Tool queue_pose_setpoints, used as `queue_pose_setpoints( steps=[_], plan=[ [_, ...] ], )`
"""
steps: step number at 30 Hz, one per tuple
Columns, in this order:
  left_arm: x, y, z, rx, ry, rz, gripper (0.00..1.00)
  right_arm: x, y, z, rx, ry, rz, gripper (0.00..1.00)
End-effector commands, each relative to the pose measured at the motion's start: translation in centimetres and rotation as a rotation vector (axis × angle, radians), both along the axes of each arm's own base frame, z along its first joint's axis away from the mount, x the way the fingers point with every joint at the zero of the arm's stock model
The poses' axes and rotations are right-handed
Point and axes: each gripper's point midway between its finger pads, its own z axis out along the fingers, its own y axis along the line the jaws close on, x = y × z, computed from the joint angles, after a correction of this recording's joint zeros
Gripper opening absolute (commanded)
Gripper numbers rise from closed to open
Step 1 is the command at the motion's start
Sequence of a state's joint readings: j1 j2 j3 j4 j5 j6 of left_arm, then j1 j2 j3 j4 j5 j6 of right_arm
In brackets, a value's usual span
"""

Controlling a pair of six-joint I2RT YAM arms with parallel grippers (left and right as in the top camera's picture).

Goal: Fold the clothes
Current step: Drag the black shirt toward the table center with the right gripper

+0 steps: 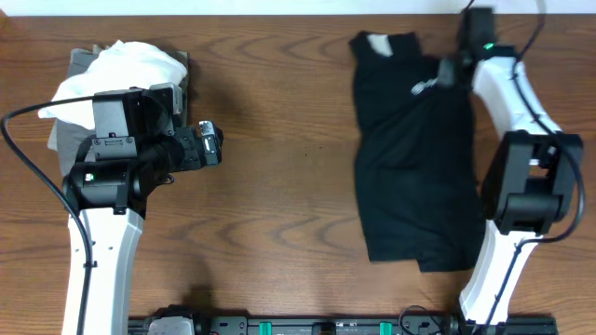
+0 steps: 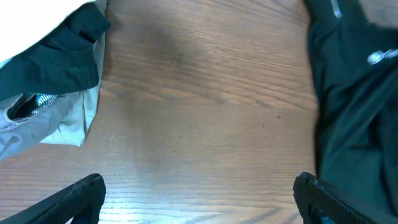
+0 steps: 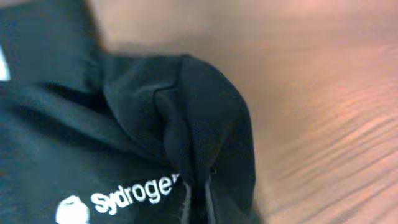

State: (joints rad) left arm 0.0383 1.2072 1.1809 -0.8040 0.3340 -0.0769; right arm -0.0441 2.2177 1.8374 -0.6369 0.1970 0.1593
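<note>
Shirt: a black shirt [image 1: 410, 177] of soft cloth. It lies flat on the right half of the table [image 1: 279, 186], in a long and rather narrow shape.
Direction of the shirt: the collar end points to the far edge of the table. The other end lies close to the base of the right arm.
Marks on the shirt: a small white neck label [image 1: 377, 43] is at the collar. White lettering [image 3: 134, 194] is on the chest, with a small round white logo [image 3: 71, 208] just to the left of it in the right wrist view.
Surface of the shirt: mostly smooth with soft wrinkles. Near the lettering the cloth is pulled up into a thick rounded fold.
Right gripper: the right gripper [image 1: 450, 70] is at the far right part of the shirt, beside the lettering. Its jaws are nearly together and pinch this raised fold between them.
Left gripper: the left gripper [image 2: 199, 202] hangs over bare wood on the left half of the table, well apart from the shirt. Its jaws stand wide and hold nothing.
Other clothes: a white garment [image 1: 121, 63] lies on a grey garment [image 1: 63, 140] in the far left corner, partly under the left arm.
</note>
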Motion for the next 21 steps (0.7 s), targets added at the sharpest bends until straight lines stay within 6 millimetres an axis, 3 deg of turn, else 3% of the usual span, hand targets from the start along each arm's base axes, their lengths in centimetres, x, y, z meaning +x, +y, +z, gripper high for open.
queue_pose_setpoints(
  steps=[1, 2, 3, 4, 8, 13, 17, 21],
  plan=[
    [0.3, 0.1, 0.8, 0.015, -0.026, -0.009, 0.98, 1.5, -2.9, 3.7, -0.071, -0.082, -0.008, 0.35],
    [0.3, 0.1, 0.8, 0.015, -0.026, -0.009, 0.98, 1.6, -3.0, 3.7, -0.058, -0.087, -0.006, 0.56],
    [0.3, 0.1, 0.8, 0.015, -0.026, -0.009, 0.98, 1.5, -2.9, 3.6, -0.037, -0.081, 0.002, 0.69],
    [0.3, 0.1, 0.8, 0.015, -0.025, -0.009, 0.98, 1.2, -2.5, 3.2, -0.011, -0.065, 0.013, 0.72],
    [0.2, 0.1, 0.8, 0.015, -0.023, -0.009, 0.98, -0.9, 1.2, 1.4, 0.171, 0.042, 0.117, 0.73],
    [0.2, 0.1, 0.8, 0.015, -0.023, -0.009, 0.98, -3.4, 9.3, 1.1, 0.459, 0.131, 0.317, 0.70],
    [0.2, 0.1, 0.8, 0.015, -0.023, -0.009, 0.98, -4.9, 13.5, 0.4, 0.439, 0.200, 0.385, 0.73],
    [0.2, 0.1, 0.8, 0.015, -0.023, -0.009, 0.98, -6.6, 15.6, -2.4, 0.301, 0.274, 0.328, 0.74]
  ],
)
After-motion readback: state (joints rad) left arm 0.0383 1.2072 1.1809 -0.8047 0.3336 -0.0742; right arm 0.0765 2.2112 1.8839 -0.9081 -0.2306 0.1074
